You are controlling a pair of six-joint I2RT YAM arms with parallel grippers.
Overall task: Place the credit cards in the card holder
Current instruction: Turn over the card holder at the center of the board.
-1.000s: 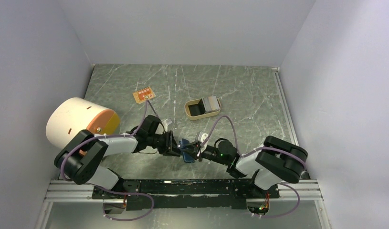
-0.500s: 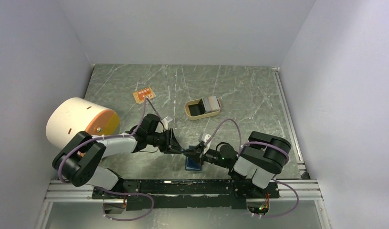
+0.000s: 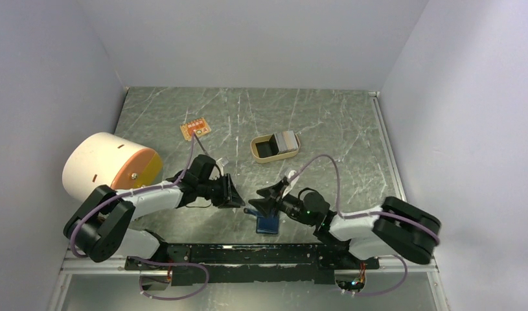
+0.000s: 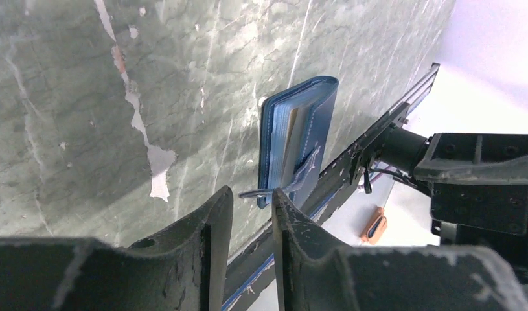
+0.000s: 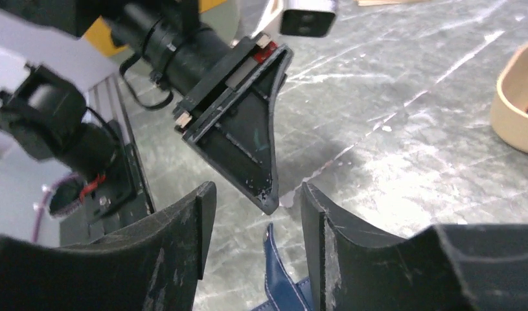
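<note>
The card holder (image 3: 269, 223) is a navy folded wallet lying on the table near the front edge, between both grippers. In the left wrist view it (image 4: 300, 133) lies closed, pale layers showing between its covers, and its strap tip reaches the gap between my fingertips. My left gripper (image 3: 237, 197) (image 4: 251, 196) stands slightly open and grips nothing. My right gripper (image 3: 270, 198) (image 5: 258, 192) is wide open above the holder's blue strap (image 5: 278, 275). The grey credit cards (image 3: 288, 140) lie in the right half of a tan tray at mid table.
The tan oval tray (image 3: 260, 156) (image 5: 515, 116) stands behind the grippers. An orange board (image 3: 194, 128) lies at the back left. A large white and orange cylinder (image 3: 105, 165) lies at the left. The black front rail (image 3: 261, 253) runs just below the holder.
The holder, held up between both grippers a second ago, now lies on the table. My right gripper has opened and drawn back; my left gripper has pulled slightly away from it.
</note>
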